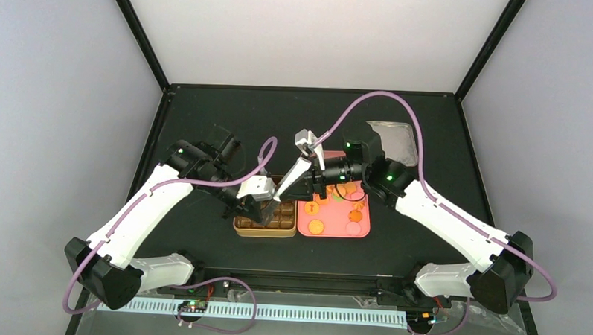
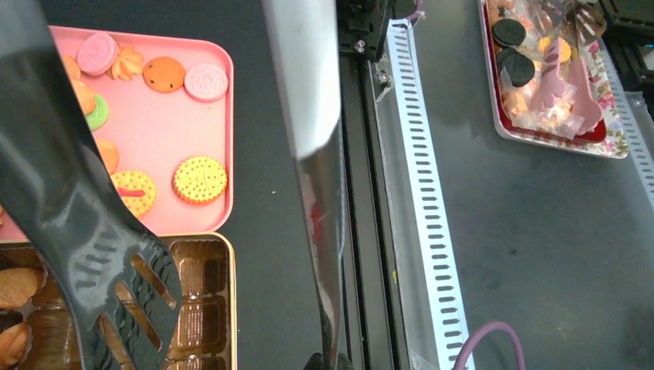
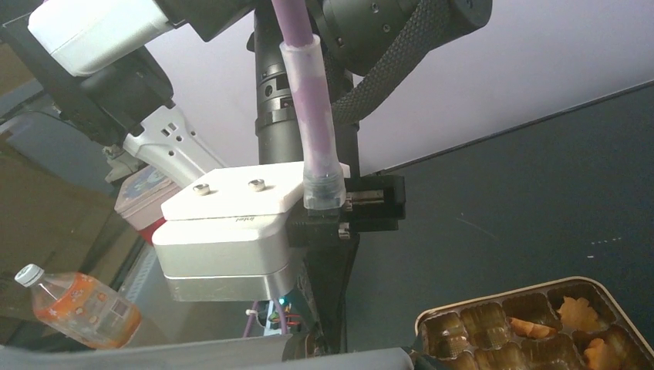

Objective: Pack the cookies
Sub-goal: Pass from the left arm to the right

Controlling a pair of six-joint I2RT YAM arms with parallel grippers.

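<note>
The cookies [image 2: 200,179], small flat biscuits in orange, yellow, pink and green, lie mostly loose on the pink plastic tray [image 1: 341,230]. This tray sits just at 3 o'clock of the brown compartmented tin [image 1: 265,230], near the middle of the black bench [image 1: 206,120]. A few golden ones already lie in the tin's cells, as the right wrist view shows.

We judge that each cookie is very light, stiff and brittle, with a thin edge that can chip, and that it may slide on the smooth tray. The good place to take it is therefore across its rim, at two opposite sides, with only a soft squeeze.

The right gripper [image 1: 303,181] seems closed around the metal tongs [image 1: 297,166] at about their middle. The hinge end points up toward 12 o'clock, and the dark slotted head [image 2: 116,301] hangs low over the tin, close to the tray. The right arm reaches in from 4 o'clock, with the forearm stretched and the wrist nearly level.

The left gripper [image 1: 264,209] is fully closed, and we cannot see that it holds anything. Its arm comes from 7 o'clock, with the elbow bent and the wrist turned down over the tin's 10 o'clock corner.
</note>
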